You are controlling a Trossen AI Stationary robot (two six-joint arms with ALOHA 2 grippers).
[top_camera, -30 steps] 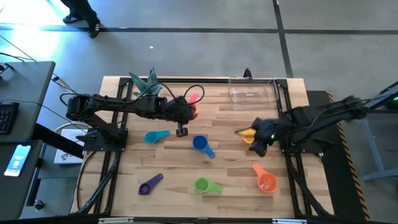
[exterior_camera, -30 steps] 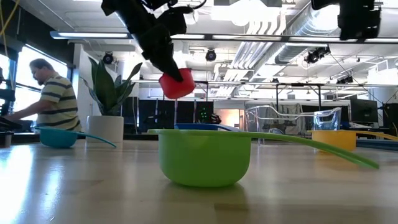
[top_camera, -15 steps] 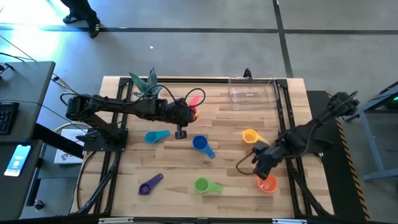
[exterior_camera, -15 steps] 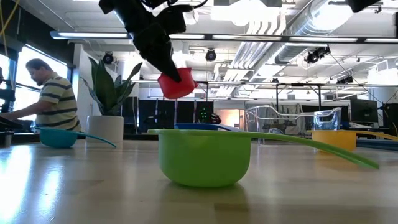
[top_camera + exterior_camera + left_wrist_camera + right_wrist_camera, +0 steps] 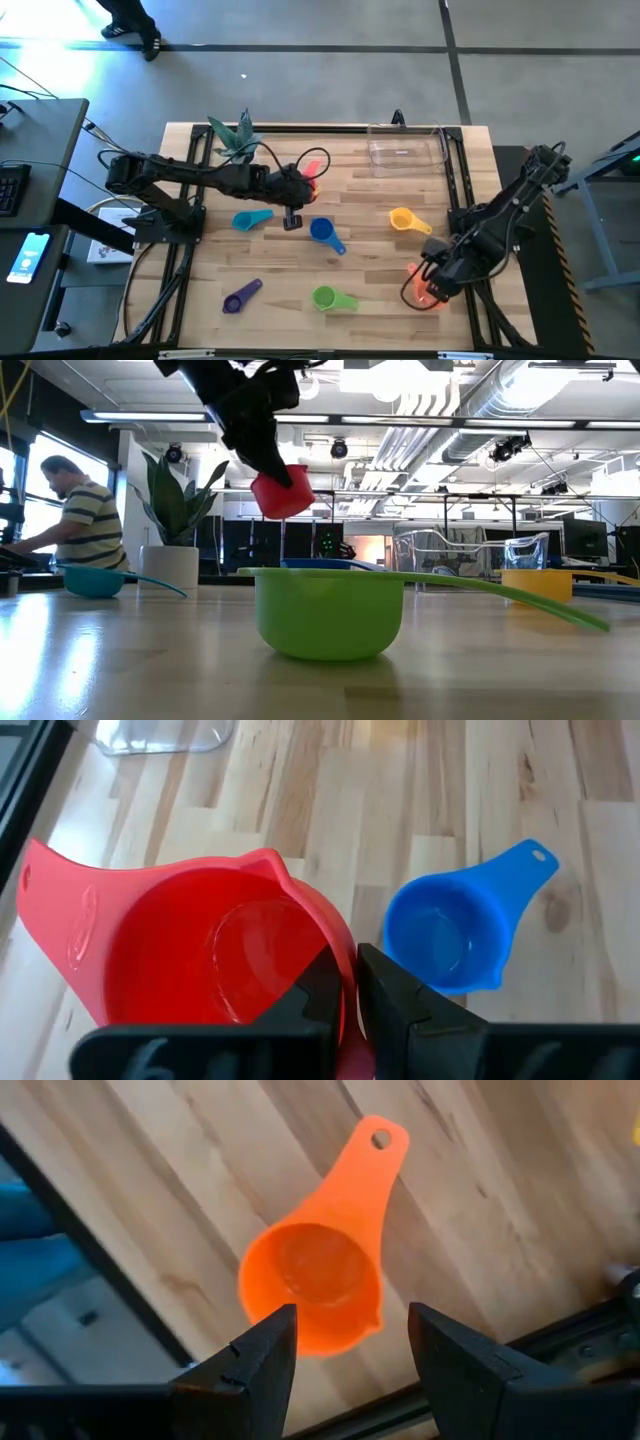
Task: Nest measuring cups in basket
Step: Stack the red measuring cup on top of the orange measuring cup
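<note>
My left gripper (image 5: pixel 298 186) hangs over the table's middle, shut on the red cup (image 5: pixel 200 950), which also shows in the low view as the red cup (image 5: pixel 282 493) high above the table. My right gripper (image 5: pixel 350 1350) is open and hovers over the orange cup (image 5: pixel 315 1285), which rests on its base near the table's near right corner (image 5: pixel 428 292). Teal (image 5: pixel 250 219), blue (image 5: pixel 322 232), yellow (image 5: pixel 402 220), green (image 5: pixel 328 297) and purple (image 5: pixel 240 296) cups lie apart on the wood. The clear basket (image 5: pixel 405 150) stands by the far edge. My left gripper pinches the red cup's bowl wall at the rim (image 5: pixel 345 975), one finger inside the bowl and one outside, on the side away from the handle (image 5: pixel 55 905). The fingers come from above. The cup is lifted clear and hangs tilted below them.
A potted plant (image 5: pixel 235 138) stands at the far left corner. The blue cup (image 5: pixel 450 930) lies on the table just below and beside the red one. The green cup (image 5: pixel 330 615) sits nearest the low camera. A person sits beyond the table's left.
My right gripper has swung from over the yellow cup toward the table's near edge and now hovers over the orange cup. The yellow cup stays on the table where it was. My left gripper keeps the red cup aloft in nearly the same place.
</note>
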